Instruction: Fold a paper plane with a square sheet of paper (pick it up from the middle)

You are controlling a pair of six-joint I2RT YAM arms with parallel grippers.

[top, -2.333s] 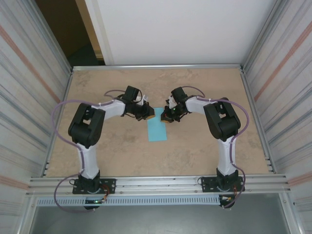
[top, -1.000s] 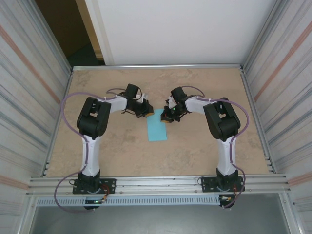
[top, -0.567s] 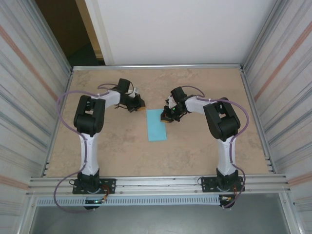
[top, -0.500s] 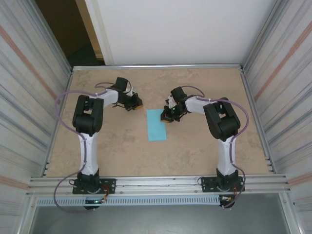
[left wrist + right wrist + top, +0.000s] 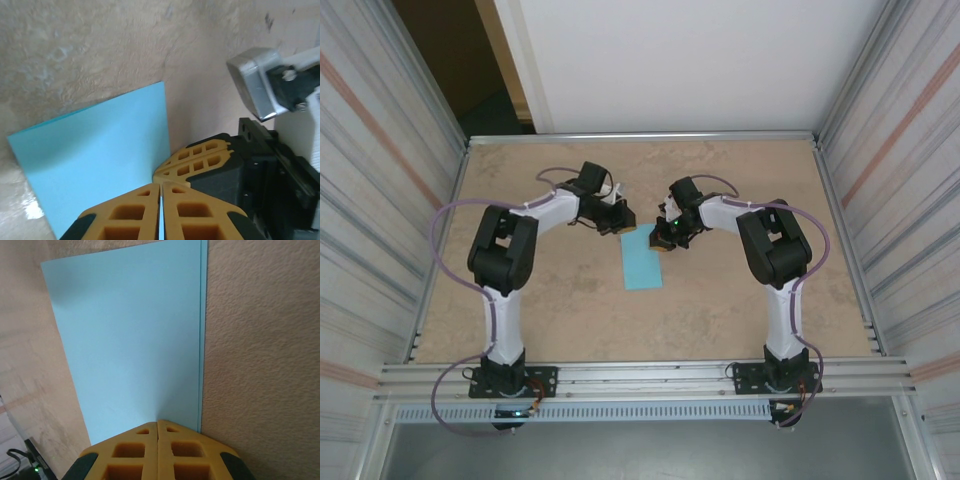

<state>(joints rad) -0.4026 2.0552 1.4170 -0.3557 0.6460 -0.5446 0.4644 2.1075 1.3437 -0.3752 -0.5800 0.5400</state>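
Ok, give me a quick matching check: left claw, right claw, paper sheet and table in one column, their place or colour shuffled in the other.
Column one:
1. left claw
2. right claw
3. paper sheet
4. table

Column two:
A. tan, mottled
B. shut, at the sheet's far corner on the right arm's side
C. light blue, lying flat between the arms
D. shut, at the sheet's far corner on the left arm's side

Pairs: 1-D, 2-B, 3-C, 4-A

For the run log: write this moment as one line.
paper: folded in half, on table | left gripper: shut, at far left corner | right gripper: shut, at far right corner
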